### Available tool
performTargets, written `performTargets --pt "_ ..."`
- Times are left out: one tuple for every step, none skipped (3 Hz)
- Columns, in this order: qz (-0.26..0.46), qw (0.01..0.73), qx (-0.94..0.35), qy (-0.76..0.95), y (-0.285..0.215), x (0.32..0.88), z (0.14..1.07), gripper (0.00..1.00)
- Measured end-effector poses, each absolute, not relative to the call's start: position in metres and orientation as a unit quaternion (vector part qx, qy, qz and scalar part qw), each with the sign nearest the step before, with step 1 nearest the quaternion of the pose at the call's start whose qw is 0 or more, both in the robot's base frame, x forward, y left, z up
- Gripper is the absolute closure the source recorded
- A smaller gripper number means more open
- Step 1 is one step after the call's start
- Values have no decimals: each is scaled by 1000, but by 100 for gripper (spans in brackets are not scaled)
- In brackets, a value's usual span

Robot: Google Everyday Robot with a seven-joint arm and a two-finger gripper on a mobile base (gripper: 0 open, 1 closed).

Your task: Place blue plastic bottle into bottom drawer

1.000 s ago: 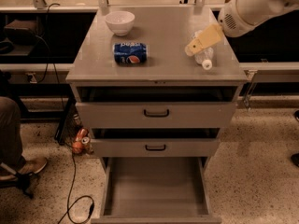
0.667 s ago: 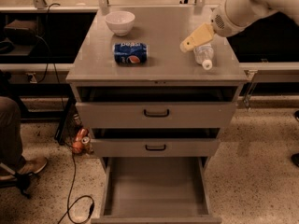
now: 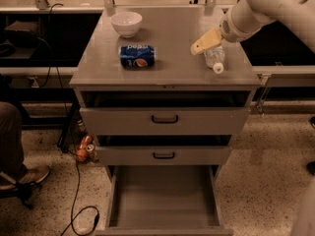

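The blue plastic bottle (image 3: 215, 58) lies on its side on the right part of the cabinet top (image 3: 172, 33), white cap pointing to the front edge. My gripper (image 3: 203, 43) hangs just above and to the left of the bottle's far end, its tan tip pointing left and down. It holds nothing that I can see. The bottom drawer (image 3: 165, 198) is pulled fully out, and its flat grey floor shows.
A blue Pepsi can (image 3: 137, 56) lies at the middle left of the top, and a white bowl (image 3: 126, 23) stands behind it. The two upper drawers (image 3: 165, 119) are slightly ajar. A person's leg (image 3: 12, 146), cables and cans (image 3: 84, 149) are on the floor at left.
My gripper has moved a little to the left above the bottle. The bottle, can and bowl have not moved.
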State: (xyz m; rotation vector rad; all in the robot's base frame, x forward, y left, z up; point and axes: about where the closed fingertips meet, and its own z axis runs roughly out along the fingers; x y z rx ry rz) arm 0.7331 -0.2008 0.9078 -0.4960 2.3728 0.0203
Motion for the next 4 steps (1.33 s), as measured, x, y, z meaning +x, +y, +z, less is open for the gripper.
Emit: performTargets --pt "13 342 -180 922 -197 743 894 0" --pt "20 327 -176 928 -186 753 883 0" --pt "29 317 -173 932 -180 758 874 18" --pt "38 311 -171 934 -176 759 865 42"
